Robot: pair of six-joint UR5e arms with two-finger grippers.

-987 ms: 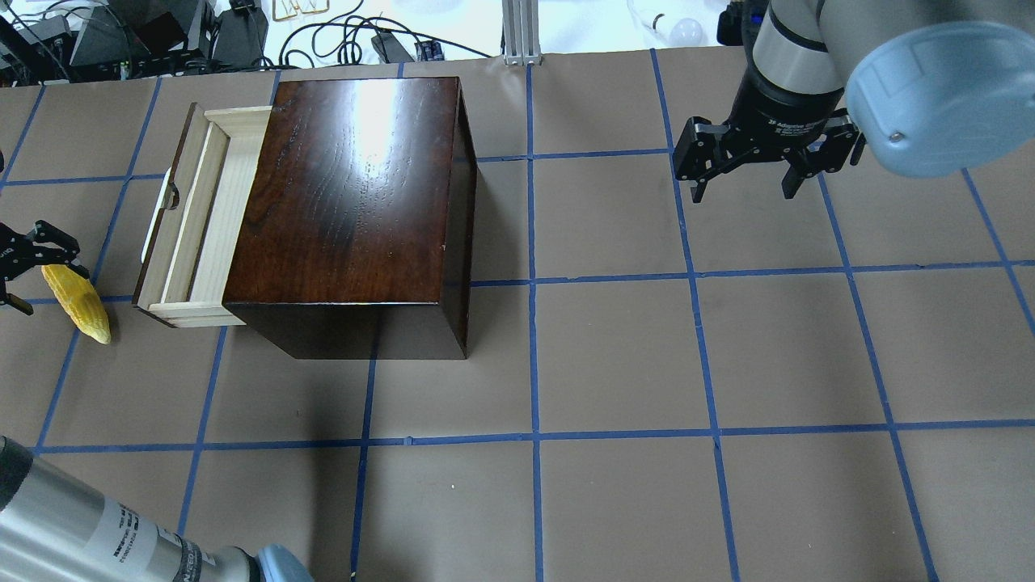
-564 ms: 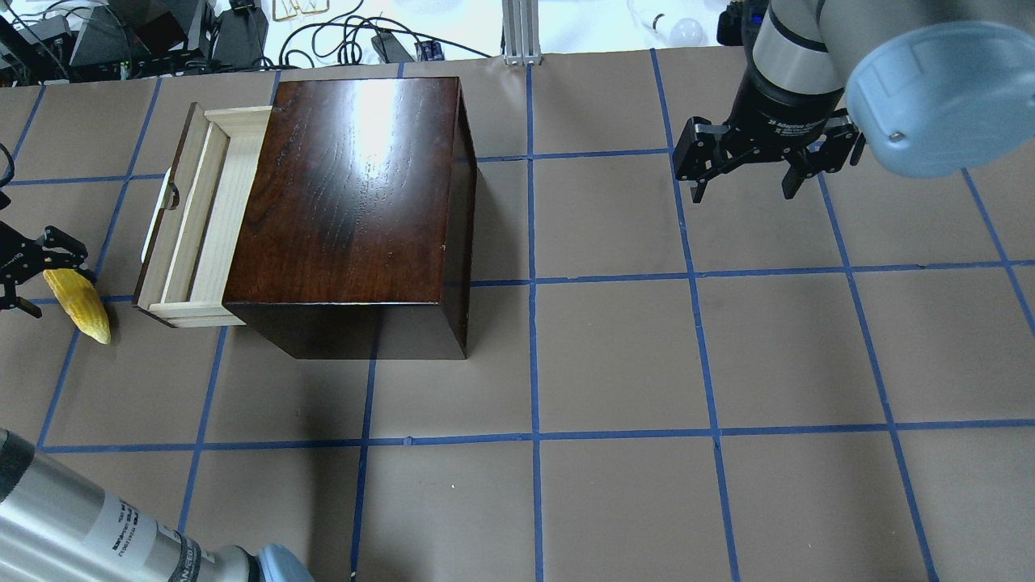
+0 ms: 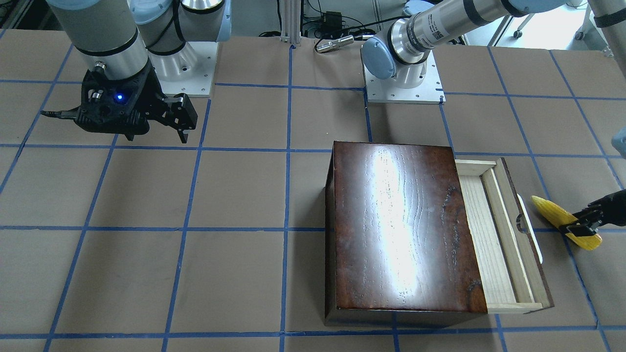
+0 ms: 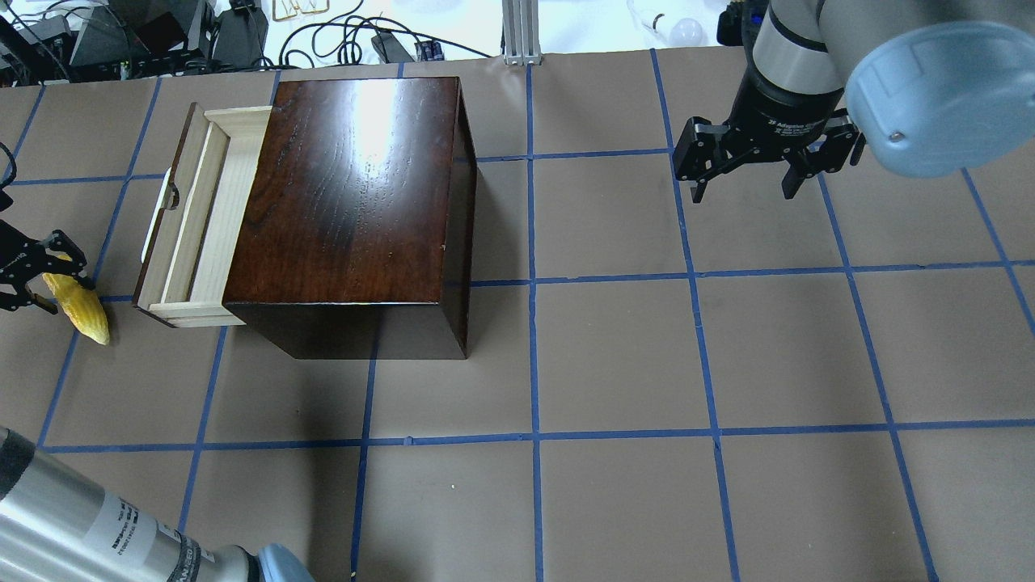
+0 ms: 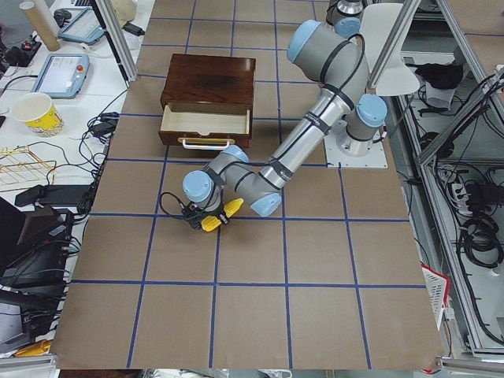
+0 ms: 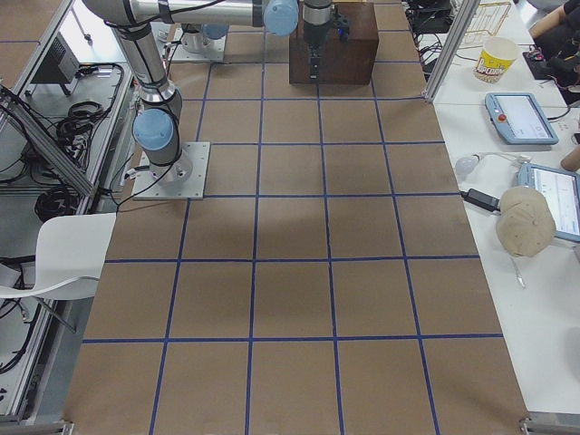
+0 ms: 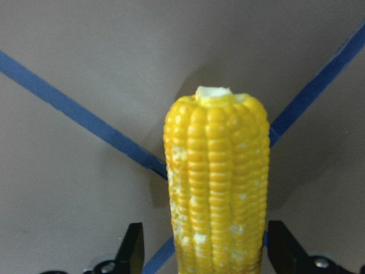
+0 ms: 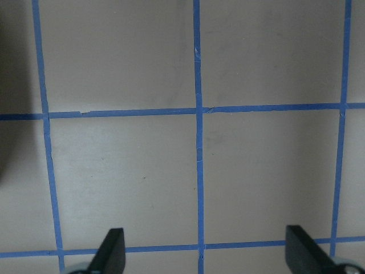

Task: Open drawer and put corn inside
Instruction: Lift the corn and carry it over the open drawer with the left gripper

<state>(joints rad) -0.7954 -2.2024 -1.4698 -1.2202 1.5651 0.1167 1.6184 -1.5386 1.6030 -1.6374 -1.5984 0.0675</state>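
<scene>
Box (image 4: 356, 194) top is showing glossy dark varnished wood; drawer (image 4: 212, 212) is showing pale matt bare wood; corn (image 7: 217, 182) is looking bumpy, faintly shiny; bench (image 4: 614, 356) is wearing matt brown paper.

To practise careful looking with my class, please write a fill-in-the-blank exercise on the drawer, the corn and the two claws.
1. The drawer of the dark box stands ____.
2. The corn lies on the ____, outside the drawer.
3. The left claw, jaws apart, straddles the thick end of the ____.
4. The right claw, over bare table, holds ____.

Missing words: open; table; corn; nothing.
</scene>
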